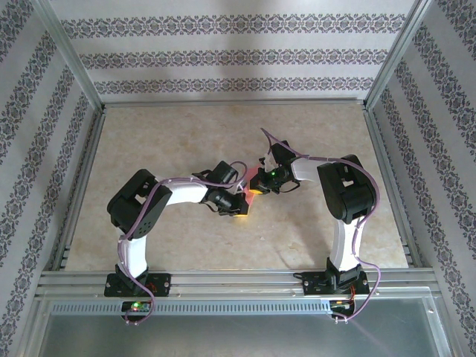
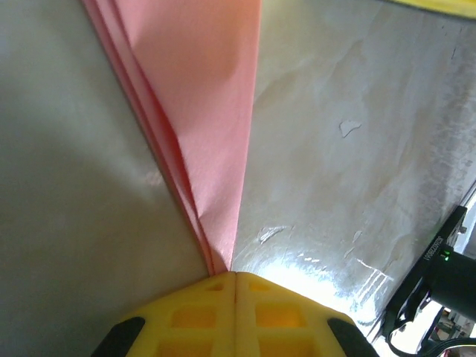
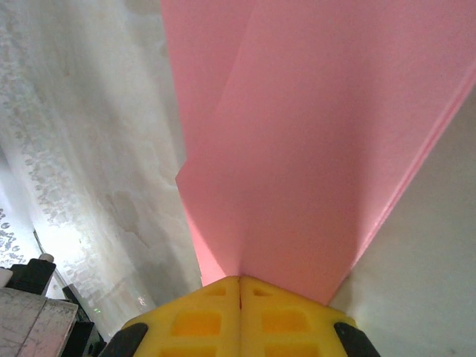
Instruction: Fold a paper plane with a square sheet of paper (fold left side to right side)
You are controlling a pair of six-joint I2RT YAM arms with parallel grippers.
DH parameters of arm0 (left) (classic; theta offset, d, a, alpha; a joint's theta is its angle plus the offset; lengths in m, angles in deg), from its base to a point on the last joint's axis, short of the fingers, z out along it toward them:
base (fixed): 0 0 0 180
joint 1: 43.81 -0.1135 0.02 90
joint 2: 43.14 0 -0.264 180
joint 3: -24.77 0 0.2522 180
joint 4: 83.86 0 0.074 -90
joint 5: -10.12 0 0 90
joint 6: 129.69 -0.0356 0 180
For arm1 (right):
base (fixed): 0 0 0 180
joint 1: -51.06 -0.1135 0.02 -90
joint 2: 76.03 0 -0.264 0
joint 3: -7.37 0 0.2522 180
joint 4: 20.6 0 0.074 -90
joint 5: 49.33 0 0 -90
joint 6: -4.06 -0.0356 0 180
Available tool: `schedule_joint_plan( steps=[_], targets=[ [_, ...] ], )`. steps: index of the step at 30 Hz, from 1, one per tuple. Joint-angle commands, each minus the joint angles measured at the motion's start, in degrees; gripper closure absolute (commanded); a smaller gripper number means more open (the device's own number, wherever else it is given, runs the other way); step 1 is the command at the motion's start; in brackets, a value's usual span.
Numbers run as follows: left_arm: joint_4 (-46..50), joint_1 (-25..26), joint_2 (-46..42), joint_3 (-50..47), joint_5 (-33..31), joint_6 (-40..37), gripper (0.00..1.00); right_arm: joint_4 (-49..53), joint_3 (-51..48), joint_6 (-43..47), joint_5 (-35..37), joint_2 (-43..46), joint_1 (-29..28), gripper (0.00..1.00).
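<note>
The sheet of paper (image 1: 253, 181) is salmon pink and folded into a layered, pointed paper plane shape, stretched between both grippers at the table's middle. In the left wrist view the paper plane (image 2: 201, 111) narrows to a tip that runs into the seam of my left gripper (image 2: 236, 274), whose yellow jaws are pressed together on it. My left gripper (image 1: 241, 210) sits at the near end. In the right wrist view the wider end of the paper plane (image 3: 312, 149) enters my right gripper (image 3: 239, 278), also shut on it. My right gripper (image 1: 258, 190) is just beyond. Most of the paper is hidden from above.
The beige marbled table (image 1: 186, 134) is ringed by metal rails (image 1: 223, 279) and patterned walls. The two wrists nearly touch at the centre. A dark part of the right arm (image 2: 439, 282) shows beside the left gripper.
</note>
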Motion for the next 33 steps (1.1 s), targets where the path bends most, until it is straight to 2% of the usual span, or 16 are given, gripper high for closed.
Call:
schedule_joint_plan(
  steps=[1, 5, 12, 22, 33],
  targets=[
    [5.6, 0.8, -1.7, -1.9, 0.4, -1.7, 0.94, 4.8, -1.5, 0.9, 7.6, -4.2, -0.5, 1.0],
    [4.3, 0.6, -4.0, -2.0, 0.3, -1.4, 0.94, 4.7, -1.6, 0.9, 7.4, -4.0, -0.6, 1.0],
    [-5.1, -0.9, -9.7, -3.3, 1.5, 3.9, 0.94, 4.2, -1.7, 0.7, 7.0, -3.4, -0.8, 1.0],
    [-5.2, -0.9, 0.0, 4.4, 0.1, 1.5, 0.95, 4.3, -1.4, 0.2, 7.3, -3.3, -1.0, 1.0],
    [-8.5, -0.9, 4.3, 7.6, -4.6, -0.1, 0.98, 4.8, -1.0, 0.3, 7.3, -3.5, -1.0, 1.0]
  ],
)
